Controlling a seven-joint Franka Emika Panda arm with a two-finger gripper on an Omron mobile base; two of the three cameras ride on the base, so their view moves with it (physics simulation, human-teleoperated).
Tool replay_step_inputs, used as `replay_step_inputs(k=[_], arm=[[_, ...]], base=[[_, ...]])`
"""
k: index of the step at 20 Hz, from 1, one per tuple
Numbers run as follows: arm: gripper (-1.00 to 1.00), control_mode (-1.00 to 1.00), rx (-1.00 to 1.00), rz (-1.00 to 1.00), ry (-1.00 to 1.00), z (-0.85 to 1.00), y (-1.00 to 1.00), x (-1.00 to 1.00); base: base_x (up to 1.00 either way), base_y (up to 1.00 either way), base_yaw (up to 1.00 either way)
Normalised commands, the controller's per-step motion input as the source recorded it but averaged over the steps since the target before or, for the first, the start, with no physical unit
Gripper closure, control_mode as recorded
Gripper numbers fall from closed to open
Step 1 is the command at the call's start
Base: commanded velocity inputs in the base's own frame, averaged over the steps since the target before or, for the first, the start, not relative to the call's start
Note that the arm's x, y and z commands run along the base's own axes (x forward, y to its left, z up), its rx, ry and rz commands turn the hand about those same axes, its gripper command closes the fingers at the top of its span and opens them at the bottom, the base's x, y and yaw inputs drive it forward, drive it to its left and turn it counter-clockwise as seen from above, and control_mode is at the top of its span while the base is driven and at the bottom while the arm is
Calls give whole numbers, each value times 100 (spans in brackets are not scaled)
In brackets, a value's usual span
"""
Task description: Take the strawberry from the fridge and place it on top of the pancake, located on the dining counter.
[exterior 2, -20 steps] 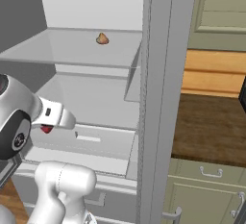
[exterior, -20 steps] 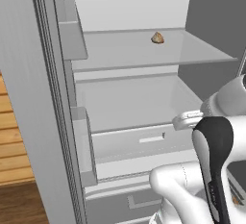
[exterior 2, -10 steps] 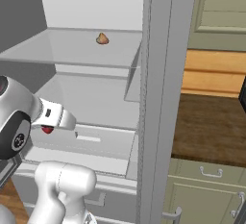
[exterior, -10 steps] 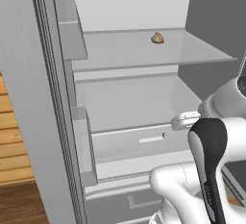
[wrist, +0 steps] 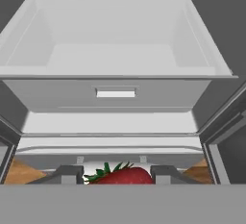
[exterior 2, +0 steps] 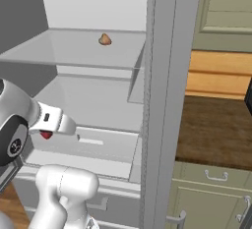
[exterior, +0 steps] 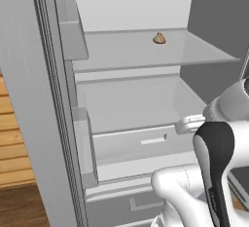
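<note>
Red strawberry (wrist: pixel 120 175) sits clamped between your gripper (wrist: pixel 117 174) fingers, just in front of the shut fridge (exterior: pixel 141 99) drawer. Pick looks done; you're at the carry step. Next you need to back clear of the fridge and head for the dining counter. Berry's leafy cap points left in the hand view, long axis running across the fingers. Tan lump (exterior: pixel 159 38) stays on the upper shelf.

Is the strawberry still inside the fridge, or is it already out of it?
Out. The strawberry sits between the gripper fingertips, in front of the open fridge, whose drawer lies beyond it.
</note>
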Motion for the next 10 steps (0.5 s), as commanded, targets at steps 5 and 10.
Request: replay_step_inputs(k=[5, 10], arm=[[100, 100, 0, 0, 0, 0, 0, 0], [100, 100, 0, 0, 0, 0, 0, 0]], base=[[-57, 6, -2], [-59, 29, -23]])
